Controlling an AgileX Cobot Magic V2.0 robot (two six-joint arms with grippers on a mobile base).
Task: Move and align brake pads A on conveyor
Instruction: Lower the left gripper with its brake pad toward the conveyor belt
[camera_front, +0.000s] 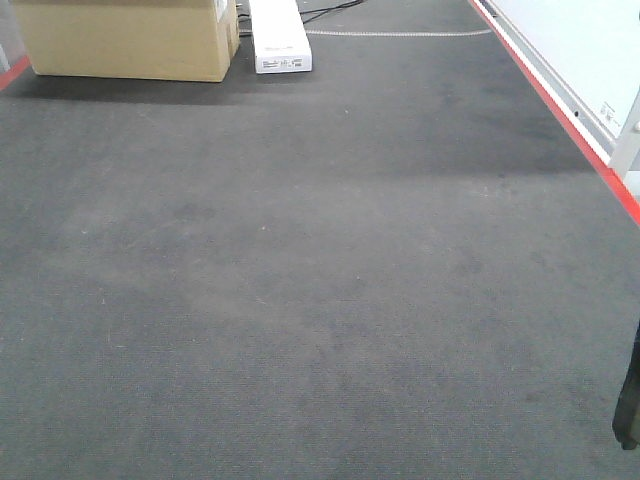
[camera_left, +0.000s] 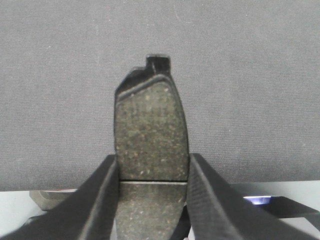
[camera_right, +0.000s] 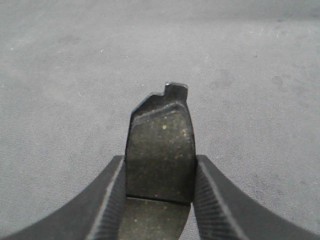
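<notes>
Grip firm on both sides: left hand (camera_left: 152, 162) clamps a brake pad (camera_left: 150, 127) at frame centre, right hand (camera_right: 159, 162) a second brake pad (camera_right: 161, 142) likewise, conveyor (camera_front: 300, 250) beneath; advise lowering each level, long edges parallel, releasing only once seated flat.

Far ahead of me, at the upper left of the front view, sits a big tan cardboard box (camera_front: 125, 40). Just beside it on its right lies a long white rectangular carton (camera_front: 278, 35) with small print on its near end. Black cables (camera_front: 330, 10) trail behind that. A white wall panel (camera_front: 590, 50) runs along my right, a grey metal post (camera_front: 628, 135) against it. My left wrist view shows a strip of pale shiny steel desk (camera_left: 295, 190).
</notes>
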